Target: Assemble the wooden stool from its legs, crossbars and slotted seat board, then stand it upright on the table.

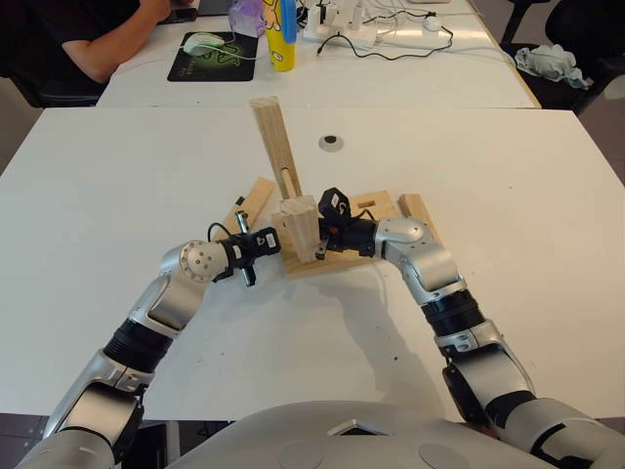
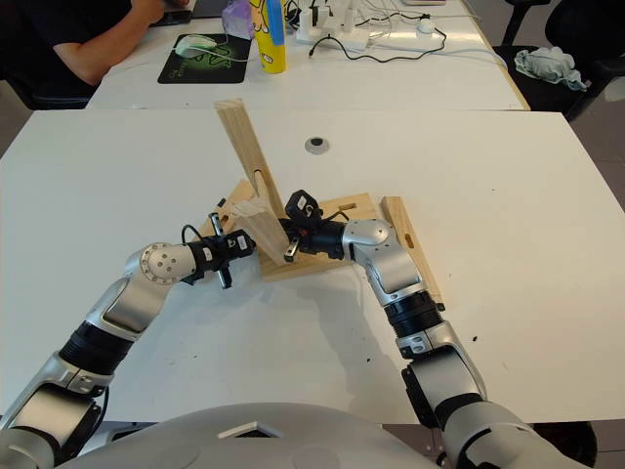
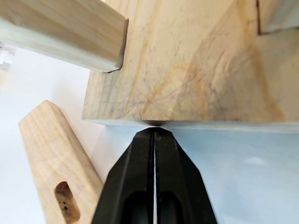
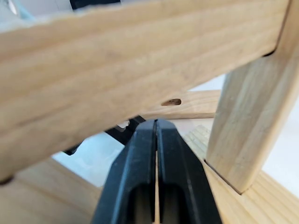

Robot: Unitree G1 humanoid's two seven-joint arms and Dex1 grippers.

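Jaws of both grippers are pressed together with nothing between them: the left gripper point(image 3: 154, 131) has its tip against the edge of the slotted seat board point(image 3: 187, 60), and the right gripper point(image 4: 156, 123) sits just beneath a crossbar point(image 4: 140, 60). The part-built stool lies mid tabletop point(image 1: 117, 176) between the two arms, with two long legs point(image 1: 276, 147) rising tilted from it. A loose leg point(image 1: 252, 203) lies beside its left edge and another loose piece point(image 1: 420, 217) along its right
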